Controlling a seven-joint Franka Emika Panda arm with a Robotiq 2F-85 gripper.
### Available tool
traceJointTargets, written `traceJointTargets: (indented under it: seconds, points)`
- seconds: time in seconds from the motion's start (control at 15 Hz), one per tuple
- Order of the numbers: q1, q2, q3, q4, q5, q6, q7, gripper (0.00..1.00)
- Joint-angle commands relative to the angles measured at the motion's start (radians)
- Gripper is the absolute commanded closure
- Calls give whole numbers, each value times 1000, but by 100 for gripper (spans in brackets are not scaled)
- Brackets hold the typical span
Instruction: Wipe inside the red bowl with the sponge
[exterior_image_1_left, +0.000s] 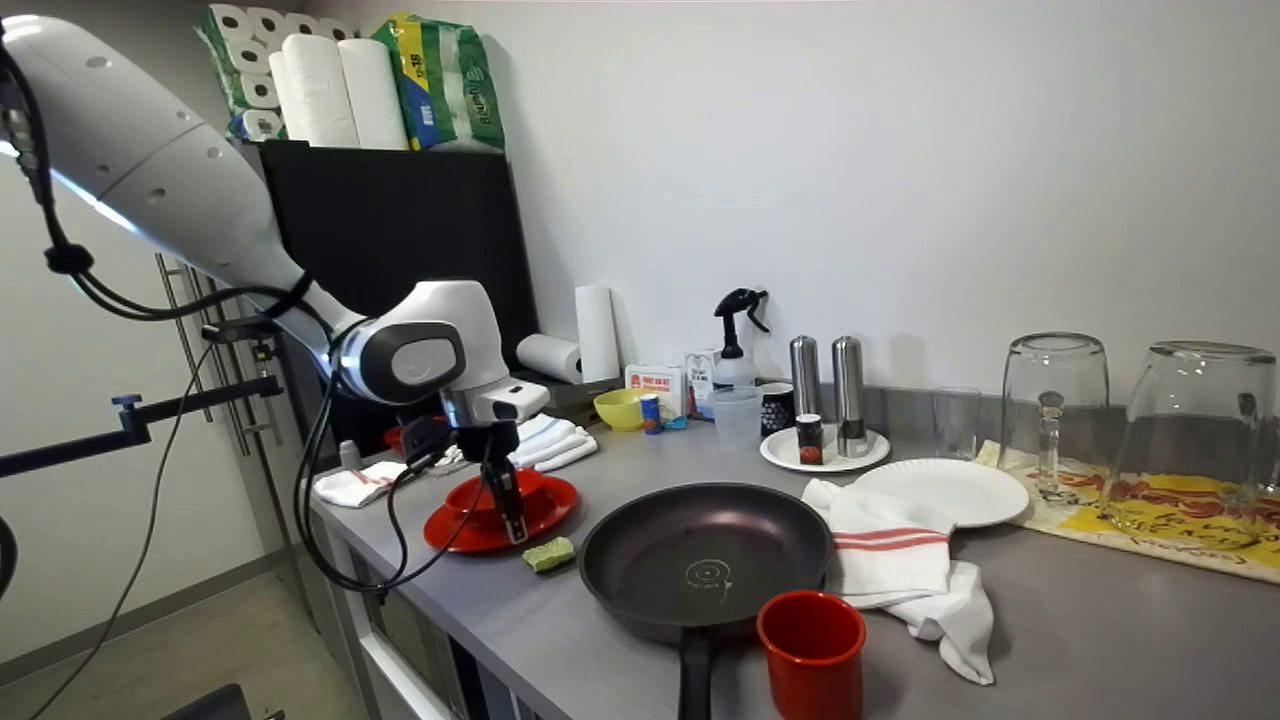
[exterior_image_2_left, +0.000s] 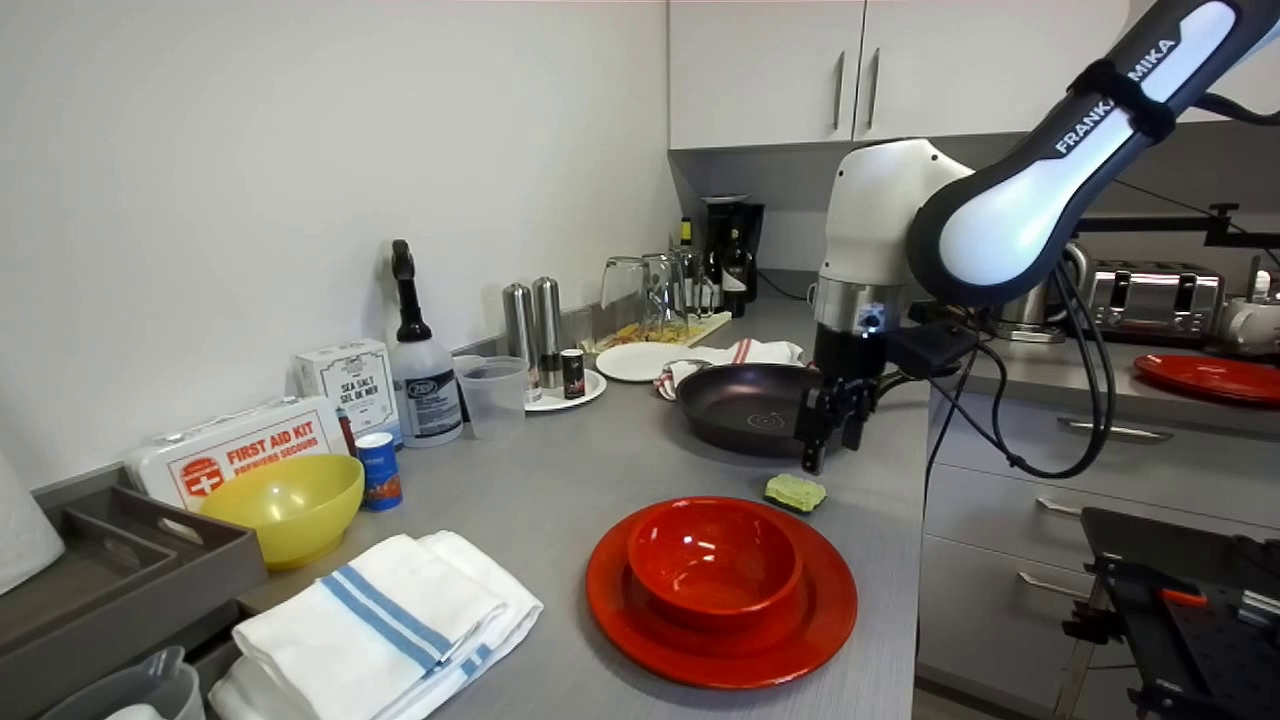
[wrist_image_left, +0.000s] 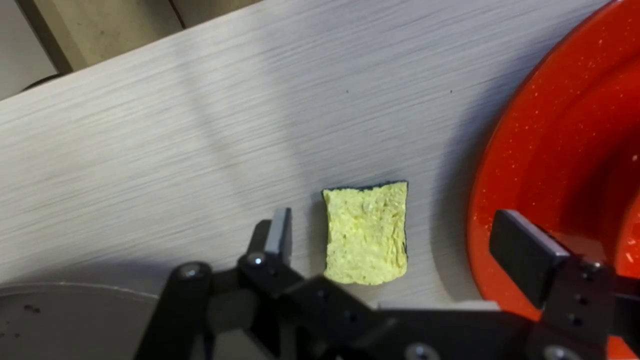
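Pincer (wrist_image_left: 397, 230) (jaws apart); sponge (wrist_image_left: 366, 234) below

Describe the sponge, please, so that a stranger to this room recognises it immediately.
On the grey counter, find the black frying pan and the red plate bearing a red bowl. The sponge lies between pan and plate. Unlike these round neighbours, it is a small, rough, yellow-green block.

In an exterior view, bare counter (exterior_image_2_left: 560, 480) gives passage left of the sponge (exterior_image_2_left: 795, 492); the red plate (exterior_image_2_left: 830, 605) blocks the near side, the frying pan (exterior_image_2_left: 735, 400) the far. The red bowl (exterior_image_2_left: 715, 570) is accessible from above. In the wrist view, the gripper (wrist_image_left: 395, 225) leaves gaps on both sides of the sponge, one finger (wrist_image_left: 525, 255) overlapping the plate's rim.
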Motion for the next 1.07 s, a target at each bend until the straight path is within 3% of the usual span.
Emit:
traceJointTargets:
  seconds: [0.0, 1.0]
  points:
    - [14, 22, 6, -18, 6, 30, -8, 0]
    - [39, 180, -49, 73, -70, 155, -18, 0]
